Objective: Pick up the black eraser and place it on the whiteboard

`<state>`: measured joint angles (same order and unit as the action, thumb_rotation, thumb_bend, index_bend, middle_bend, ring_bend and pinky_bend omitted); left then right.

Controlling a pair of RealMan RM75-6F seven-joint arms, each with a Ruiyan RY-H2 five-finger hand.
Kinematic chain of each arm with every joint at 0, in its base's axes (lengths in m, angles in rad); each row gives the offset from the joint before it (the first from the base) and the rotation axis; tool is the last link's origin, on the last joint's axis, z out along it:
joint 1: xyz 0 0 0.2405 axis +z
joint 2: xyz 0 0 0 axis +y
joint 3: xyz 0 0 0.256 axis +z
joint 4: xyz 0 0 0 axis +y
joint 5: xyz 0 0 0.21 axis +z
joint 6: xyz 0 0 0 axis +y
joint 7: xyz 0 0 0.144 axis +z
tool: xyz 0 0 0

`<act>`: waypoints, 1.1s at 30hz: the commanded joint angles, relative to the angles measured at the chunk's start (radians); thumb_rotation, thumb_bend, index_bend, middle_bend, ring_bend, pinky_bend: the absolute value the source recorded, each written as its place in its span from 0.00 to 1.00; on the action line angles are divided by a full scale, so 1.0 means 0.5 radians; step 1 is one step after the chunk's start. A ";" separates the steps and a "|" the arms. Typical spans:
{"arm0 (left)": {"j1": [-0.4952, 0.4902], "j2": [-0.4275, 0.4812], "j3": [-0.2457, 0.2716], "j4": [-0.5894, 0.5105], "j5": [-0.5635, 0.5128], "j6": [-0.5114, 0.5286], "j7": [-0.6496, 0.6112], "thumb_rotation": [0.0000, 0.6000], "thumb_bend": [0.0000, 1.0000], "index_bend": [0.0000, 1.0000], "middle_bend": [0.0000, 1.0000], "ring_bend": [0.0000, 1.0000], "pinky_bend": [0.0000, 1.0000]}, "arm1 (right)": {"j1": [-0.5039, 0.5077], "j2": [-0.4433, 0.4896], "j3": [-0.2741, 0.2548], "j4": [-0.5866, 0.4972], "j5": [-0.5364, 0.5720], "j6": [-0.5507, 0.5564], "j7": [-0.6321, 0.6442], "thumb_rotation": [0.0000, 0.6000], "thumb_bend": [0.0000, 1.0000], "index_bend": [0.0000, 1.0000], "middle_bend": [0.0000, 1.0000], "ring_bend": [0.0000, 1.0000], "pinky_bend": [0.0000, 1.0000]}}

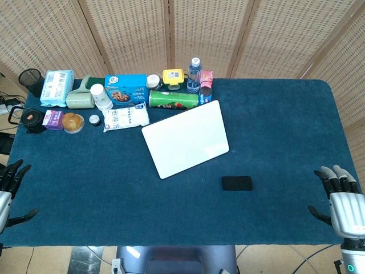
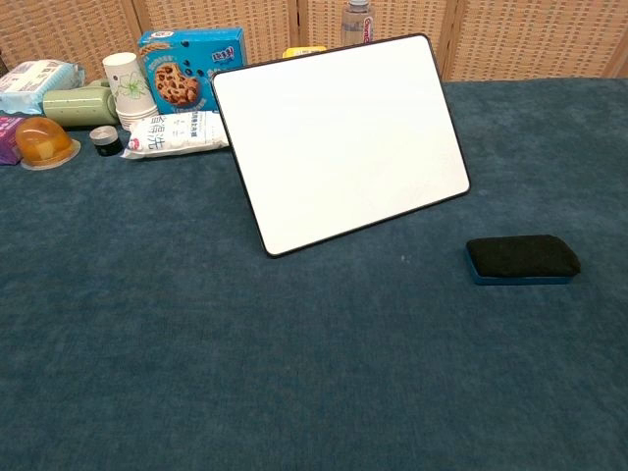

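Note:
The black eraser (image 1: 237,183) lies flat on the blue tablecloth, just off the near right corner of the whiteboard (image 1: 185,138); in the chest view the eraser (image 2: 522,259) sits right of the whiteboard (image 2: 339,137), with a gap between them. The whiteboard is bare white with a dark rim, turned at an angle. My right hand (image 1: 342,200) hovers at the table's near right edge, fingers apart, holding nothing, well to the right of the eraser. At the near left edge my left hand (image 1: 8,188) is also empty with fingers spread. Neither hand shows in the chest view.
Along the far left of the table stand a blue cookie box (image 1: 126,90), a green can lying on its side (image 1: 173,99), a water bottle (image 1: 194,74), a paper cup (image 1: 101,96), a tissue pack (image 1: 57,87), a white pouch (image 1: 125,119) and a black kettle (image 1: 29,118).

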<state>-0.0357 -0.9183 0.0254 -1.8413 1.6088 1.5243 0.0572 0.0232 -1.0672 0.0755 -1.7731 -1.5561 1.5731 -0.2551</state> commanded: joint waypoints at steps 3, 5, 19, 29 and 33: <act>0.000 0.002 -0.002 0.000 -0.001 0.002 -0.006 1.00 0.08 0.00 0.00 0.00 0.07 | 0.018 -0.017 -0.003 0.032 0.000 -0.029 0.017 1.00 0.00 0.21 0.21 0.14 0.18; 0.003 0.003 -0.002 0.002 -0.003 0.006 -0.012 1.00 0.08 0.00 0.00 0.00 0.07 | 0.032 -0.040 0.001 0.056 -0.001 -0.043 0.034 1.00 0.00 0.21 0.21 0.16 0.21; -0.016 -0.005 -0.027 -0.030 -0.068 -0.034 0.042 1.00 0.08 0.00 0.00 0.00 0.07 | 0.514 -0.267 0.078 0.382 0.126 -0.773 0.153 1.00 0.00 0.24 0.24 0.19 0.24; -0.024 0.001 -0.044 -0.045 -0.120 -0.052 0.046 1.00 0.08 0.00 0.00 0.00 0.07 | 0.703 -0.490 0.099 0.470 0.286 -1.012 -0.002 1.00 0.00 0.26 0.27 0.22 0.28; -0.023 0.001 -0.045 -0.044 -0.124 -0.052 0.040 1.00 0.08 0.00 0.00 0.00 0.07 | 0.719 -0.550 0.085 0.459 0.315 -1.009 -0.070 1.00 0.00 0.26 0.27 0.23 0.30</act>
<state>-0.0473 -0.9176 0.0029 -1.8635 1.5470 1.4981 0.0772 0.3787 -1.3350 0.1204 -1.5415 -1.4043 1.0703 -0.2824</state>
